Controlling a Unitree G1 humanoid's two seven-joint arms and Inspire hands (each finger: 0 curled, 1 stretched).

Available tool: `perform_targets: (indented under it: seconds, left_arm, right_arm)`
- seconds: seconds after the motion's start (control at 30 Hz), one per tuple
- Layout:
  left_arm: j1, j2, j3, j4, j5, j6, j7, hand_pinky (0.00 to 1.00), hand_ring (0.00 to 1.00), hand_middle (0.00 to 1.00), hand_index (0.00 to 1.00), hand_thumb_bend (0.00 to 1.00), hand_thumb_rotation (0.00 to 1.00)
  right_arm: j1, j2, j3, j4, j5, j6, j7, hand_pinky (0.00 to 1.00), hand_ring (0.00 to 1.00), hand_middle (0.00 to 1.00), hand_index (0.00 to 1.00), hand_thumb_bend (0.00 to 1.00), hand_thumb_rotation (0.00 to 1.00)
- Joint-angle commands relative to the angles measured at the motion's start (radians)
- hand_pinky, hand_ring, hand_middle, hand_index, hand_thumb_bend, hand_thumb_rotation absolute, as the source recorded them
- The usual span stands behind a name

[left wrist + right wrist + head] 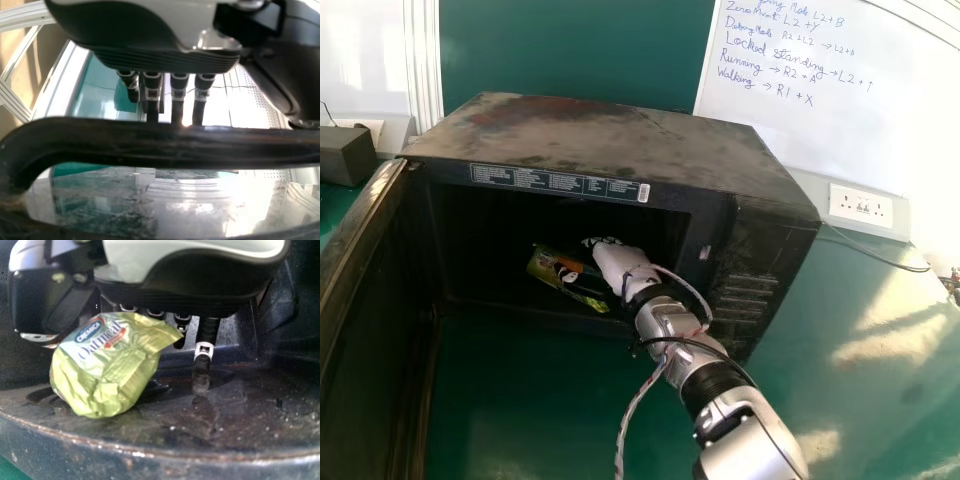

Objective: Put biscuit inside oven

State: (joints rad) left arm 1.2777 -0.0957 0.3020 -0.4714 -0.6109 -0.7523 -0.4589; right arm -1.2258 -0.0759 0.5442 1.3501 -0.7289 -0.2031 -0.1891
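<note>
My right hand [620, 265] is inside the dark oven [620, 190], at the right part of its opening. The green biscuit packet [567, 278] is tilted just left of this hand. In the right wrist view, my right hand [202, 347] is open at the packet [110, 365], low over the oven floor; one outer finger points straight down. Whether the packet touches the floor is unclear. The oven door [365, 300] stands open at the left. In the left wrist view, my left hand [178, 95] has straight fingers behind the door handle [175, 142], their tips hidden.
The oven stands on a green table [530, 400]. Its front rim [125, 452] runs below the packet in the right wrist view. A dark box [345, 155] is at the far left, and a wall socket [860, 205] with a cable is to the right.
</note>
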Motion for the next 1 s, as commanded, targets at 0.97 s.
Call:
perform_targets:
  seconds: [0.97]
  left_arm:
    - [-0.001, 0.001, 0.016, 0.044, -0.018, -0.057, -0.059, 0.89, 0.85, 0.87, 0.86, 0.88, 0.75]
  right_arm:
    - [0.735, -0.402, -0.243, -1.063, 0.131, -0.354, 0.032, 0.97, 1.00, 1.00, 1.00, 0.82, 0.69]
